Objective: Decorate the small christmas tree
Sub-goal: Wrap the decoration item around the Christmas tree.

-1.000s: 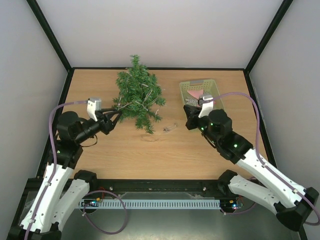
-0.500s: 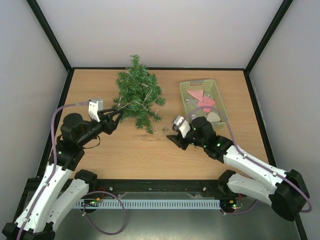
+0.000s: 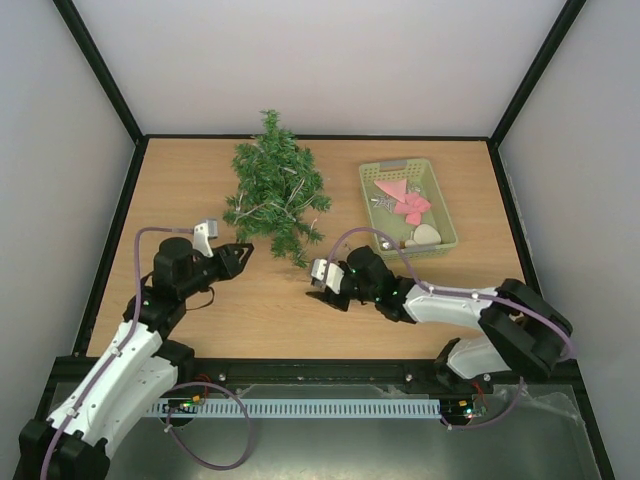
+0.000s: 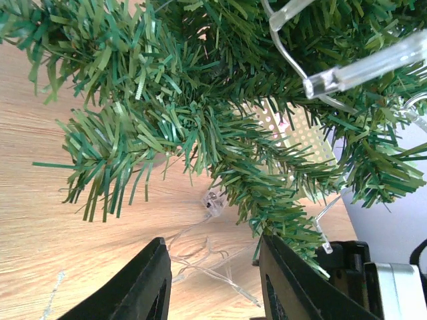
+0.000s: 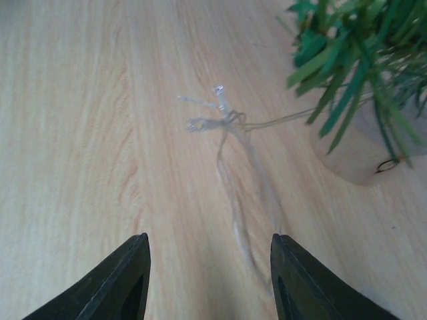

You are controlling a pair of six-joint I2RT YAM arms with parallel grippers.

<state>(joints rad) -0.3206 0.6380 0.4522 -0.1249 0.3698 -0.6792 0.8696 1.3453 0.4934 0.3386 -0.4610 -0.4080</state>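
Black jaws of the right gripper [image 5: 208, 243] stand about half open and hold nothing. Just ahead of them the loose end of a clear light string [image 5: 227, 123] lies on the table [image 5: 80, 100], near the small christmas tree [image 3: 275, 190], which is at the far middle, left of the pale green basket [image 3: 366, 195]. The left gripper [image 3: 240, 256] is also partly open and empty, close to the lower branches. I judge the step to be picking up this free end, which needs a low, exact pinch on thin wire. Only the wrist views show the wire clearly; only the top view shows the pink ornaments [image 3: 405, 200] in the basket.
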